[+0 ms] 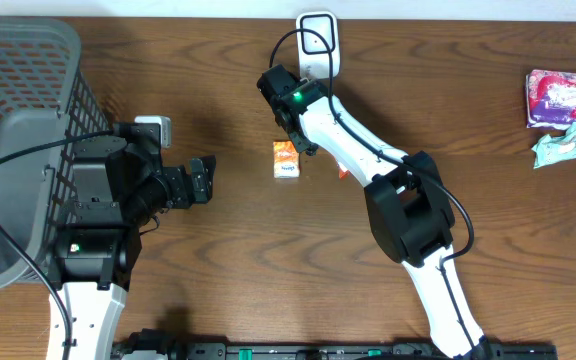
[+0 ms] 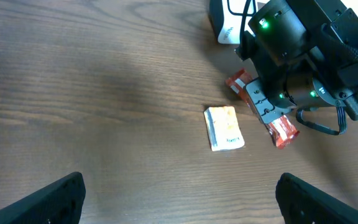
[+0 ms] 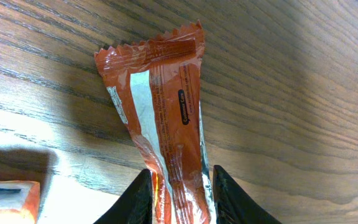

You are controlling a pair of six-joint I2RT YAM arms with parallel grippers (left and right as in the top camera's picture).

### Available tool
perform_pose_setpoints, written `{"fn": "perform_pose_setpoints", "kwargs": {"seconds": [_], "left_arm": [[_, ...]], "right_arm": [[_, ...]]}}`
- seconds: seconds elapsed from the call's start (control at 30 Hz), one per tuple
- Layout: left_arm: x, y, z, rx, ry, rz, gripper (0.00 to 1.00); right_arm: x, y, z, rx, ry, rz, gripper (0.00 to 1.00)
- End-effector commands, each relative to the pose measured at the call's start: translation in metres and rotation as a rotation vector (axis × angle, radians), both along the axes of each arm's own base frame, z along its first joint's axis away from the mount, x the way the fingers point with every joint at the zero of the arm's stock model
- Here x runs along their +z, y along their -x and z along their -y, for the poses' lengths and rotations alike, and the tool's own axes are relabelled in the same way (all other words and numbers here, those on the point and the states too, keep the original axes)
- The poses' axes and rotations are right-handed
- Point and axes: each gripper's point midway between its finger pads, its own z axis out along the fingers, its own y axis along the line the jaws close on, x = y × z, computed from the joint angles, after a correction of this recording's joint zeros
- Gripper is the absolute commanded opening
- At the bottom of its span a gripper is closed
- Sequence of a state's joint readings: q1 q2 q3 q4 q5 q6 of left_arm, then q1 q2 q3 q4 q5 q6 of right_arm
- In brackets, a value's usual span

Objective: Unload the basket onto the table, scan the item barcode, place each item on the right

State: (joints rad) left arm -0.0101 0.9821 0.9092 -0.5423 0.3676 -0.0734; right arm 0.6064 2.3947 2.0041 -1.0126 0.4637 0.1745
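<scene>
Toward the desk's left edge, the left gripper hangs over bare wood with its jaws wide apart. In its wrist view the two dark fingers sit at the bottom corners with nothing between them.

Farther in, near the middle of the desk, a small orange-and-white box lies flat, apart from both grippers. Just to its right the orange wrapper lies flat on the wood, partly under the right arm in the overhead view. Its zigzag end points away from the right gripper.

That gripper's jaws stand a little apart on either side of the wrapper's middle, and the foil fills the gap between them. I cannot tell whether they press on it or only flank it. A corner of the box shows at the lower left of that wrist view.

Beyond the right gripper, at the far edge, stands the white scanner.

A grey mesh basket fills the far left corner. Toward the far right corner, a pink-and-purple packet lies just beyond a pale green one, well apart from everything else.
</scene>
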Motion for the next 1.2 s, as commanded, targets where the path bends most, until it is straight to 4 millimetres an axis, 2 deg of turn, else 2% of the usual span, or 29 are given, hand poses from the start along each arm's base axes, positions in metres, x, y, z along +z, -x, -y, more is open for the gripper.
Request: {"fn": "perform_pose_setpoints", "kwargs": {"seconds": [0.0,0.27,0.4,0.5,0.6,0.73,1.0,1.17], "left_arm": [[-0.003,0.0,0.0,-0.009,-0.006,-0.003,0.97],[-0.003,0.0,0.0,-0.009,-0.006,-0.003,0.97],[-0.003,0.0,0.0,-0.009,-0.006,-0.003,0.97],[-0.003,0.0,0.0,-0.009,-0.006,-0.003,0.97],[-0.003,0.0,0.0,-0.009,-0.006,-0.003,0.97],[-0.003,0.0,0.0,-0.009,-0.006,-0.003,0.97],[-0.003,0.0,0.0,-0.009,-0.006,-0.003,0.97],[-0.003,0.0,0.0,-0.009,-0.006,-0.003,0.97]], "right_arm": [[0.023,-0.004,-0.005,-0.005,-0.028,0.047,0.27],[0.065,-0.01,0.0,-0.018,-0.041,0.137,0.4],[0.077,-0.009,-0.002,-0.013,-0.064,0.149,0.4],[0.073,0.0,-0.009,0.019,-0.08,0.105,0.36],[0.058,0.014,-0.019,0.077,-0.11,0.01,0.27],[0.044,0.021,-0.023,0.099,-0.122,-0.043,0.17],[0.019,0.02,-0.023,0.125,-0.089,-0.078,0.2],[0.004,0.017,-0.016,0.121,-0.052,-0.092,0.21]]}}
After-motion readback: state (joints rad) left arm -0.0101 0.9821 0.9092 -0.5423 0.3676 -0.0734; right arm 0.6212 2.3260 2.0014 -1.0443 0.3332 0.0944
